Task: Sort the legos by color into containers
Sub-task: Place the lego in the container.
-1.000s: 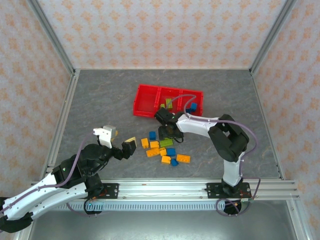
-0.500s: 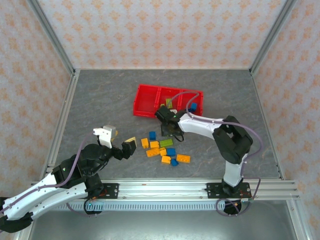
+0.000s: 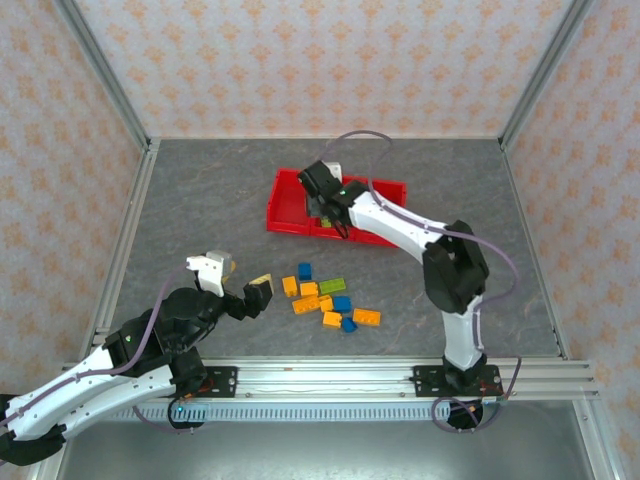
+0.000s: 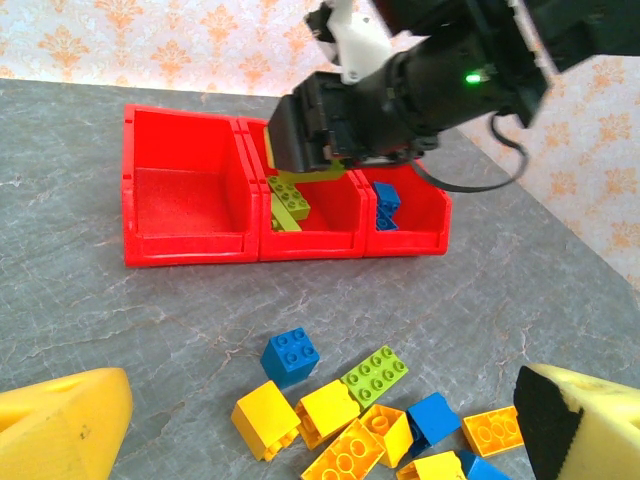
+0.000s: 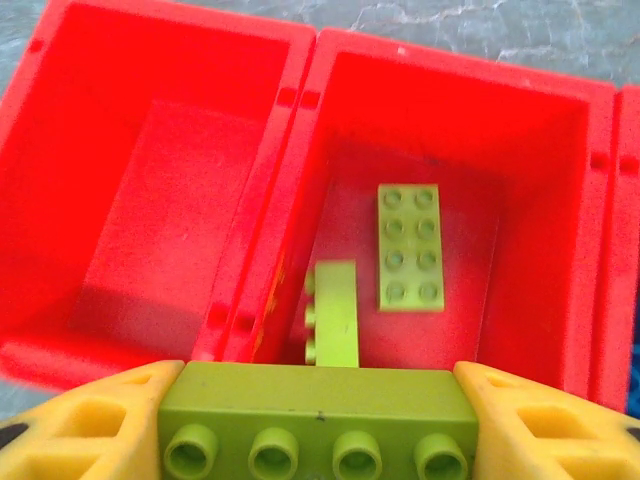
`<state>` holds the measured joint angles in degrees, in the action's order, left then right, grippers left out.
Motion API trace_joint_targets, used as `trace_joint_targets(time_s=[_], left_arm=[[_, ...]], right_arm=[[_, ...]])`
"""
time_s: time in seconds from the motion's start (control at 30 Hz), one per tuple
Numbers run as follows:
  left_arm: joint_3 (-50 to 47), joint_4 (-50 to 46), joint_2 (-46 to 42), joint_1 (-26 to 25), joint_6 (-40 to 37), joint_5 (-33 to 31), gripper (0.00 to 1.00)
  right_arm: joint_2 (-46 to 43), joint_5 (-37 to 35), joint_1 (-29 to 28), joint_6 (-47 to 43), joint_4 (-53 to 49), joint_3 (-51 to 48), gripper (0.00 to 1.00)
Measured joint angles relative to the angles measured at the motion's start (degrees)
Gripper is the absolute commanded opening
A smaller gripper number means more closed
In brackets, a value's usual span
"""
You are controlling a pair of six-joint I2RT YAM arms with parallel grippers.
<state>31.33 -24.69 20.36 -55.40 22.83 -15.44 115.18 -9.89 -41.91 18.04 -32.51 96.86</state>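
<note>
The red containers (image 3: 293,207) now sit right under the right gripper (image 3: 322,198), which has swung up off the pile in the last second and hangs over the middle bin (image 5: 520,130). Behind it, back toward the bases, the loose legos (image 3: 330,300) lie scattered. The left gripper (image 3: 237,280) waits beside them, fingers spread wide and empty. The right gripper is half closed, pinching a lime green brick (image 5: 320,405) by its ends. Directly below lie two green bricks (image 5: 410,248) already binned, so the colour matches and a release looks like the next call.
</note>
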Motion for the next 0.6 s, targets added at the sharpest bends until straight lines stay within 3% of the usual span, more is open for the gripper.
trace_joint_targets(time_s=[0.2, 0.6], left_arm=[[0.0, 0.0, 0.0, 0.0, 0.0, 0.0, 0.99], [0.0, 0.0, 0.0, 0.0, 0.0, 0.0, 0.99]], right_arm=[[9.3, -1.8, 3.2, -1.5, -0.9, 8.4, 0.33], [16.9, -4.4, 5.2, -2.5, -4.2, 20.5, 0.64]])
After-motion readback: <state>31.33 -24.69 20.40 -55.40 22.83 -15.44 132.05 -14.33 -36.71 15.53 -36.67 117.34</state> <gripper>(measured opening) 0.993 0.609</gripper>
